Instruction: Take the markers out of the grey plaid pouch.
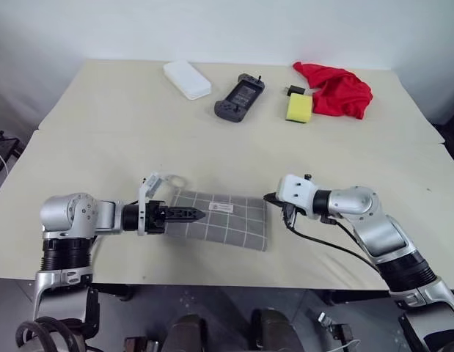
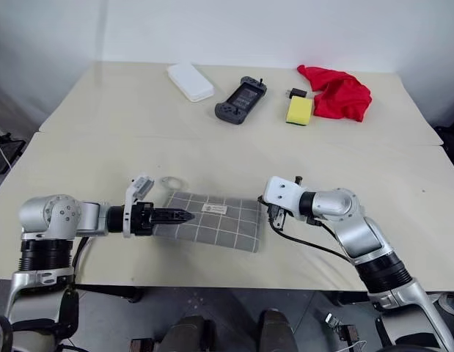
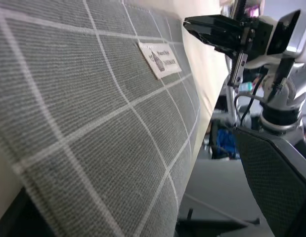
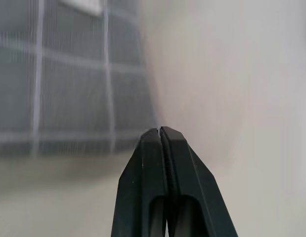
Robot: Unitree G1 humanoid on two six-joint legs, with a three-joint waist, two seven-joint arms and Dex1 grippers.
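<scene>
- The grey plaid pouch [image 1: 223, 220] lies flat near the front edge of the beige table [image 1: 102, 139], between the two arms, its small white label [image 1: 224, 208] facing up.
- From the head views, the left gripper [image 1: 191, 215] reaches in level over the pouch's left end; its black fingers look like one dark point there, so how far apart they stand is hard to judge from above.
- The left wrist view settles it: one wide black finger [image 3: 276, 182] stands well off to the side of the pouch fabric, so the jaws are spread wide with the pouch's left end between them. That view also shows the label's print close up, too small to read, and the other arm's gripper [image 3: 212, 29] beyond the pouch's far edge.
- The right gripper [image 2: 268, 207] sits just beside the pouch's right end in the head views; its tips are hard to make out there.
- The right wrist view shows its two fingers [image 4: 145, 163] pressed together, holding nothing, over bare table just off the pouch's edge.
- The head views alone take in the far side of the table: a white box [image 1: 187, 79], a dark handheld controller [image 1: 240, 97], a yellow sponge [image 1: 299, 108] and a red cloth [image 1: 337, 89].
- A thin ring [image 2: 171, 182] lies on the table just behind the pouch's left corner.
</scene>
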